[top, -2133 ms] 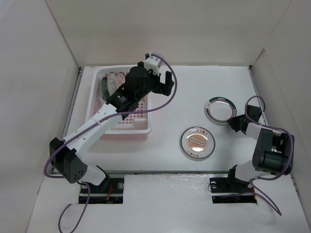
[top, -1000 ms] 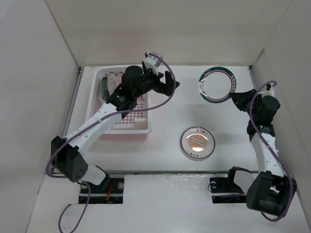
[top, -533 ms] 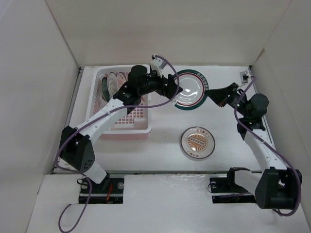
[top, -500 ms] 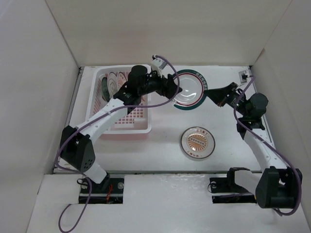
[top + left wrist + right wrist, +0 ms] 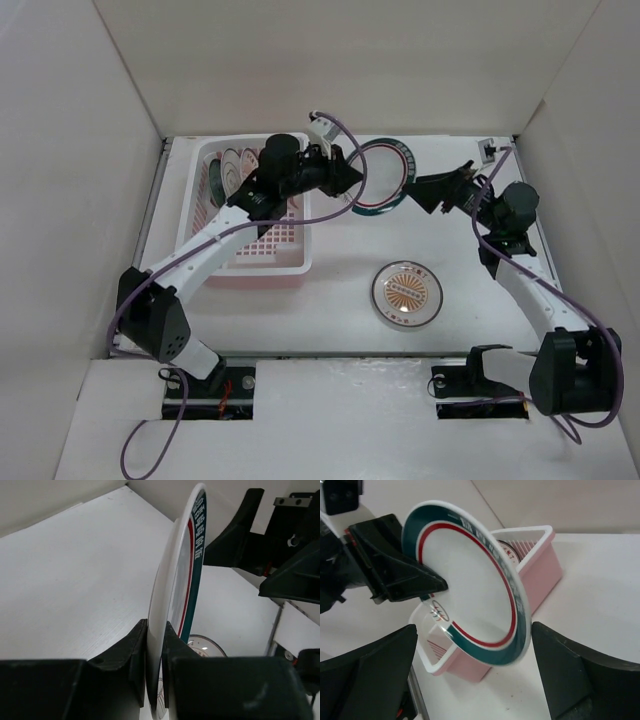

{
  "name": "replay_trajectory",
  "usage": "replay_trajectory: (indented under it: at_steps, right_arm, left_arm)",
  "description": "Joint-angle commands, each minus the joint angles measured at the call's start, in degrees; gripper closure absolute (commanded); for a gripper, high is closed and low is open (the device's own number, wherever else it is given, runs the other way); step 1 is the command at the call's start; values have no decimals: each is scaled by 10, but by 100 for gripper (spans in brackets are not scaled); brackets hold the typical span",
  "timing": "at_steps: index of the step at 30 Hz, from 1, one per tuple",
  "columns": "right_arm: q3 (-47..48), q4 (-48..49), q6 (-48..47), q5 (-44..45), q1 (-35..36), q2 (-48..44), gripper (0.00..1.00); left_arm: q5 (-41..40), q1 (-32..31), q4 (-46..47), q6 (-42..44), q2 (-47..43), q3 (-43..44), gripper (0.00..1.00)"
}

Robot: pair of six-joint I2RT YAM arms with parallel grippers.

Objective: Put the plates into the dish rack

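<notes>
A white plate with a green and red rim (image 5: 386,180) hangs on edge in the air just right of the dish rack (image 5: 262,268). My left gripper (image 5: 347,182) is shut on its left edge; in the left wrist view both fingers (image 5: 134,645) clamp the plate (image 5: 180,575). My right gripper (image 5: 432,190) stands open at the plate's right side, its fingers on either side of the rim (image 5: 470,580) without touching. An orange sunburst plate (image 5: 404,294) lies flat on the table. Other plates (image 5: 230,165) stand in the rack's far end.
The pink-white rack (image 5: 540,572) sits at the far left, close to the left wall. White walls enclose the table on three sides. The orange plate (image 5: 206,645) lies below and in front of the held plate.
The right gripper carried the green-rimmed plate leftward from the far right. The left gripper reached out, shut on its edge, and the right gripper opened and let go.
</notes>
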Motion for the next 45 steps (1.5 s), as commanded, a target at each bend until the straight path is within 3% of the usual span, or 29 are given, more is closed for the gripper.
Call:
replay_trajectory:
  at_steps: [1, 2, 5, 10, 16, 29, 45]
  right_arm:
    - [27, -1, -17, 9, 5, -4, 0]
    - [27, -19, -25, 35, 5, -4, 0]
    - [33, -94, -68, 75, 16, -4, 0]
    - [45, -138, -96, 111, 32, -4, 0]
    - [57, -160, -113, 127, 49, -4, 0]
    - [62, -179, -123, 133, 61, 12, 0]
    - [62, -179, -123, 128, 61, 12, 0]
  left_arm:
    - [-176, 11, -5, 43, -67, 8, 100]
    - [-269, 11, -23, 56, -72, 15, 100]
    - [-438, 32, -41, 62, -84, 29, 100]
    - [-521, 87, -64, 83, -84, 39, 100]
    - [-614, 109, -21, 133, -62, -9, 100]
    - [-631, 114, -88, 115, 38, 47, 100]
    - [-615, 85, -129, 91, 88, 63, 100]
